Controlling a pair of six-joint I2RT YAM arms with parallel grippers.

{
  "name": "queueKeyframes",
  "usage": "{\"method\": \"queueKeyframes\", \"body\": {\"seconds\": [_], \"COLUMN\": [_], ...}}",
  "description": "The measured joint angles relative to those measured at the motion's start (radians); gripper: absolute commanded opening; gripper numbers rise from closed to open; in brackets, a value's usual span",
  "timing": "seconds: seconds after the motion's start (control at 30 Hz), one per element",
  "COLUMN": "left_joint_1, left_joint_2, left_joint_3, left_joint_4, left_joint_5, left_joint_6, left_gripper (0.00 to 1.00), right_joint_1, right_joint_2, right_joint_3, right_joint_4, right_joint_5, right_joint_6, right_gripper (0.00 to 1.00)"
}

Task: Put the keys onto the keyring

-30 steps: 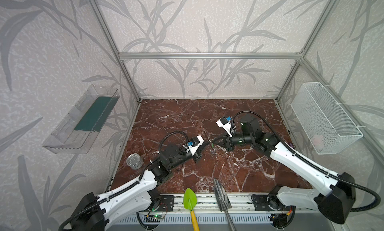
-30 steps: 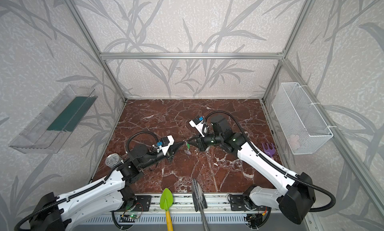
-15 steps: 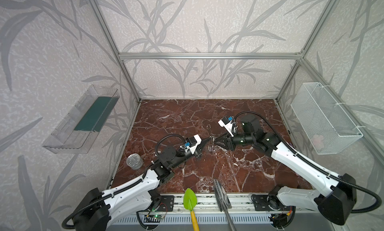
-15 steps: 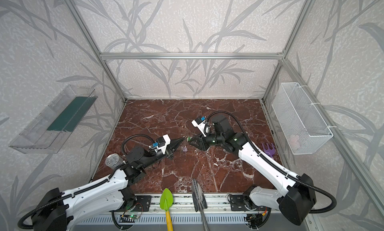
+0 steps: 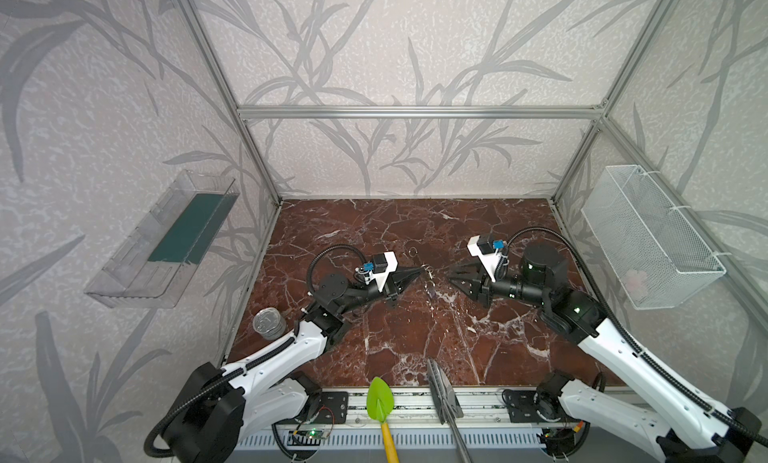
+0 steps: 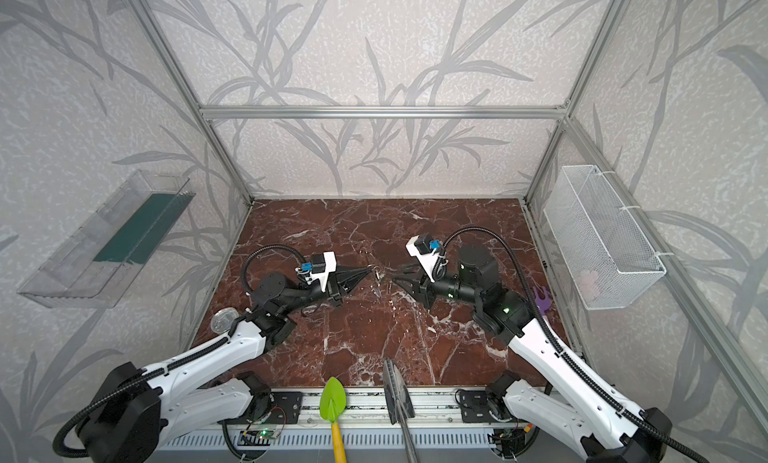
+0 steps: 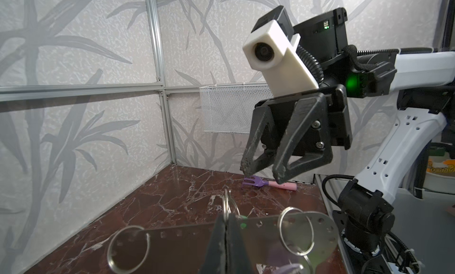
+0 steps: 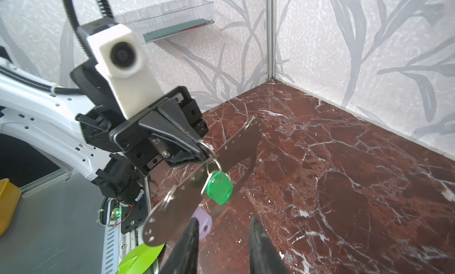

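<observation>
In both top views the left gripper (image 5: 417, 270) is hanging over the middle of the red marble counter (image 5: 415, 340), its jaws pressed together on the keyring (image 5: 428, 279), which is dangling above the stone. The right gripper (image 5: 451, 276) is facing it from just beside, its jaws spread and holding nothing. A tin can (image 5: 268, 323) is standing at the counter's left edge, a green trowel (image 5: 380, 402) and a grey tool (image 5: 442, 392) are lying at the front rail, and a wire basket (image 5: 648, 236) is hanging on the right wall. In a top view a purple fork-like toy (image 6: 541, 297) is showing by the right edge.

From the left wrist view, the left jaws are pinching a thin metal ring (image 7: 227, 201) threaded through the flat grey tag (image 7: 266, 226) of the keyring. Two more rings are sitting in the tag's edge holes. The right gripper (image 7: 263, 170) is hovering beyond, jaws apart, clear of the tag.

From the right wrist view, the left gripper (image 8: 200, 149) is gripping the ring at the tag's edge, and the tag (image 8: 197, 186) is hanging tilted. The green key (image 8: 219, 188) is hanging from a ring on the tag. The lilac key (image 8: 203, 222) is showing just below the tag, though I cannot tell how it is attached. The right fingertips (image 8: 256, 232) are standing open, close to the tag's low end.
</observation>
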Motion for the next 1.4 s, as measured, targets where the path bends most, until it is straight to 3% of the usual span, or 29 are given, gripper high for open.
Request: {"method": "queueKeyframes", "body": {"seconds": [0.23,0.53,1.4], "left_joint_1": [0.003,0.006,0.006], "left_joint_2": [0.126,0.183,0.187], "left_joint_3": [0.013,0.014,0.019], "left_joint_4": [0.197,0.359,0.401], "left_joint_5": [0.101,0.111,0.118], "left_joint_6": [-0.151,-0.249,-0.280], "left_gripper": [0.00,0.00,0.00], "right_joint_1": [0.000,0.000,0.016], "right_joint_2": [0.006,0.037,0.061], "right_joint_3": [-0.030,-0.030,-0.019], "right_joint_4": [0.077,0.122,0.165], "right_joint_5": [-0.023,-0.023,-0.065], "right_joint_6": [0.002,0.002,0.018], "right_gripper": [0.31,0.27,0.29]}}
